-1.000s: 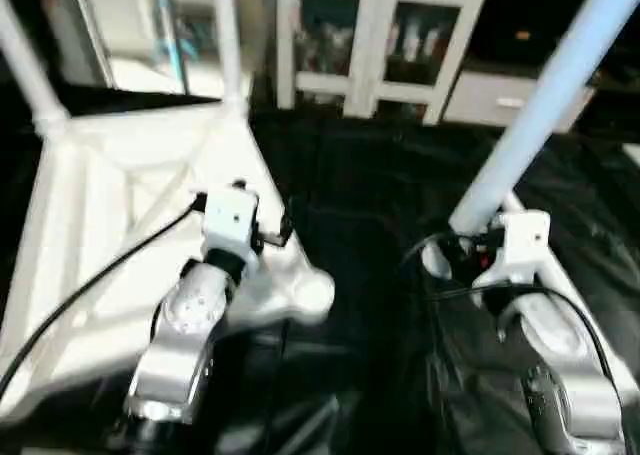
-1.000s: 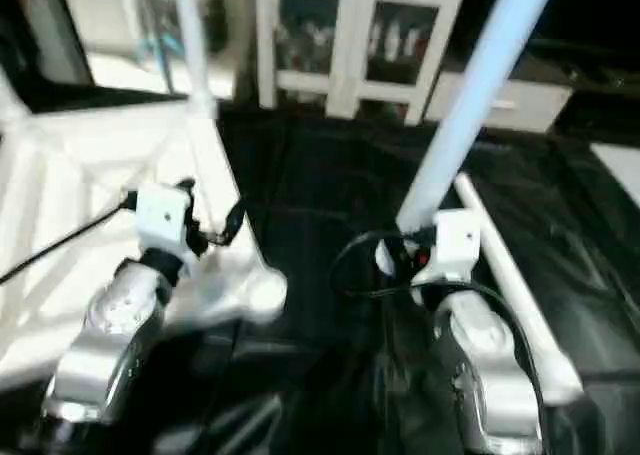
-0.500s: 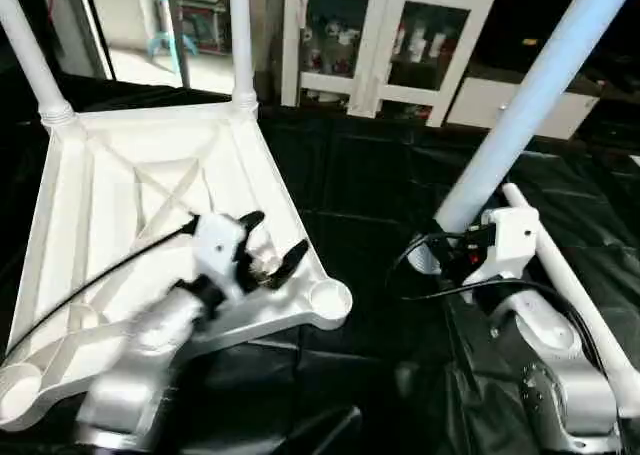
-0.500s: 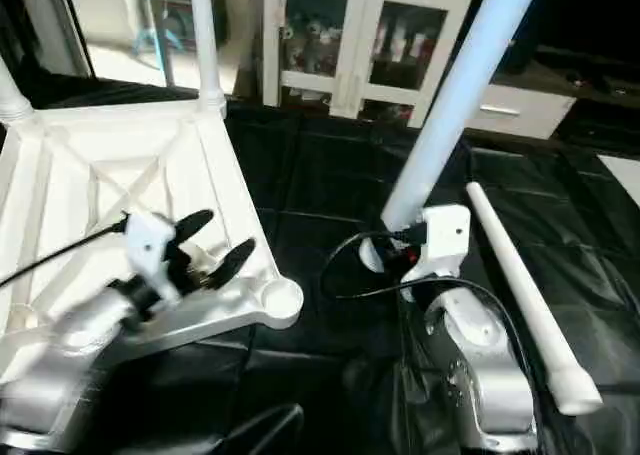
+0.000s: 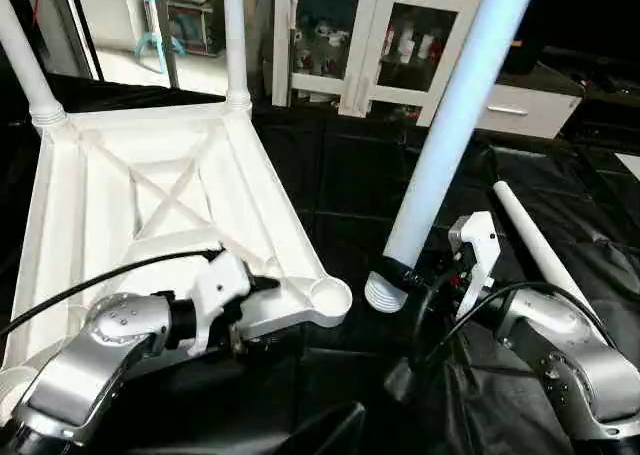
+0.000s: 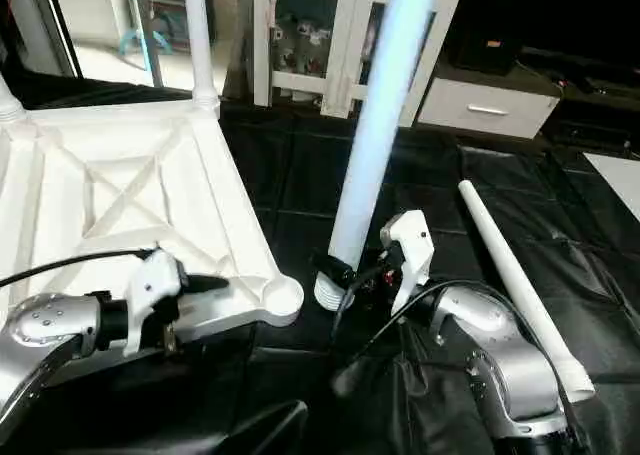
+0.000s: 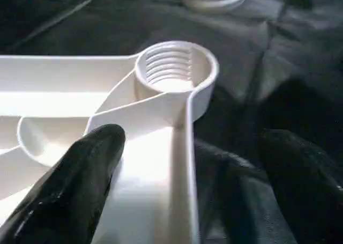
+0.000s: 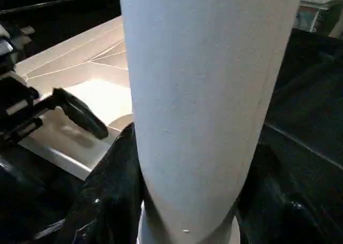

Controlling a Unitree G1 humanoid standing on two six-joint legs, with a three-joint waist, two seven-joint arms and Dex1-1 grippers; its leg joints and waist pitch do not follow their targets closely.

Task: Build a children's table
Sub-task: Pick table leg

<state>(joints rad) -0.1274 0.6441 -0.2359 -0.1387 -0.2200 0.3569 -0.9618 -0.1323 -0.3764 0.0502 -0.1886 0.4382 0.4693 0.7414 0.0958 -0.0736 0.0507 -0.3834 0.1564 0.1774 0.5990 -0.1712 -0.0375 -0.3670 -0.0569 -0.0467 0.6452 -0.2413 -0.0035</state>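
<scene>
While the left gripper (image 5: 262, 287), jaws wide and empty, is being lowered astride the table top's (image 5: 150, 205) rim at lower left, the leg (image 5: 450, 125) clamped by the right gripper (image 6: 362, 275) is being brought beside the empty corner socket (image 5: 330, 297), ready for insertion

The right gripper (image 5: 405, 275) clasps an upright leg (image 5: 452, 125) just beside the upturned tabletop's (image 5: 150, 205) empty corner socket (image 5: 330, 297).

1. No readable text, label, brand, number or sign stands on anything in these views.
</scene>
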